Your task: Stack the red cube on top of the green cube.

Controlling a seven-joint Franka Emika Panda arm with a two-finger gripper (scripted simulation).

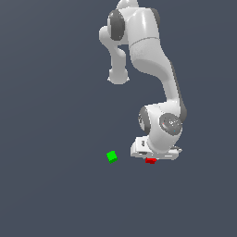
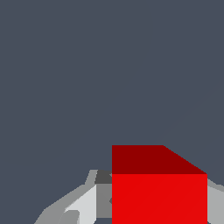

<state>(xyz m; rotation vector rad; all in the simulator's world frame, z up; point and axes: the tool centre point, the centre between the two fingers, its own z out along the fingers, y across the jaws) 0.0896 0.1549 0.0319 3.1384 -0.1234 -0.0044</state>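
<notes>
surface: flat slate-grey floor, bare but for two cubes and our arm.
red cube: tucked under our gripper; the wrist view shows it large between the grey fingers.
pincer: narrowed onto the red cube, as far as we can judge; contact on both sides isn't plainly shown.
green cube: alone on the floor, apart from the red cube, toward the exterior view's left.
done: we judge the pick reached.
left: lift, carry over green, set down, release.

Matt red cube, glossy arm
</notes>
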